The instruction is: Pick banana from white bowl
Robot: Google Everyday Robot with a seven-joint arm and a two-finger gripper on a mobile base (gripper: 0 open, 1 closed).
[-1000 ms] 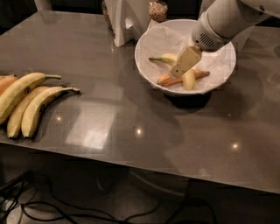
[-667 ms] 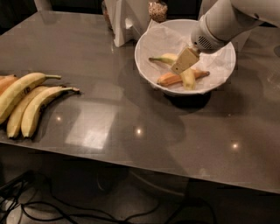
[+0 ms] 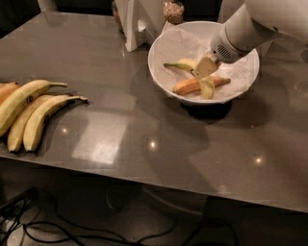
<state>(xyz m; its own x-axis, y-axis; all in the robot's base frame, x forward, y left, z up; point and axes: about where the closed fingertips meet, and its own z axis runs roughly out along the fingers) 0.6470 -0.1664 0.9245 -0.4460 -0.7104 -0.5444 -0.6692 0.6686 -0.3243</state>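
Note:
The white bowl [image 3: 169, 77] with crumpled paper lining stands at the back right of the table. In it lies the pale-yellow banana [image 3: 182, 64], its greenish stem pointing left. A shorter orange-brown fruit [image 3: 190, 86] lies just in front of it. My gripper [image 3: 206, 76] reaches down into the bowl from the upper right and sits over the banana's right part, which it hides. A pale-yellow piece shows below the gripper, crossing the orange-brown fruit.
A bunch of larger yellow bananas [image 3: 29, 111] lies at the table's left edge. A white stand [image 3: 137, 21] and a jar [image 3: 173, 9] stand behind the bowl. Cables lie on the floor under the table's front edge.
The gripper has stayed in the bowl over the banana, with only a slight shift of the arm. The fruit has not visibly moved.

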